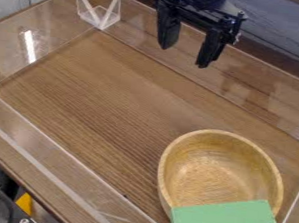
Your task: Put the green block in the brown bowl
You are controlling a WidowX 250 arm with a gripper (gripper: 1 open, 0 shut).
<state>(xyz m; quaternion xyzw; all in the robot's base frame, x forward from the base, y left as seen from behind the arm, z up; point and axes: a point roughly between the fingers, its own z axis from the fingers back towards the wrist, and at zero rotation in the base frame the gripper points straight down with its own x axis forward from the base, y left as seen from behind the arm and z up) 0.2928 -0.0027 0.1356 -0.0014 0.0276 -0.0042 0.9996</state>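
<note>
Green block [224,221] overlapping the brown bowl [219,176], which we see below-right of our wide-open, empty claw [187,55].

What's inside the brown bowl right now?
The green block lies across the near side of the brown bowl, over its rim. The uncovered part of the bowl's floor shows only bare wood; beneath the block, I can't see.

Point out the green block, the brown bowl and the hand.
Green block [224,221]: camera view, middle of its upper face.
Brown bowl [170,166]: camera view, left part of its rim.
Hand [186,56]: camera view, midway between its fingertips.
</note>
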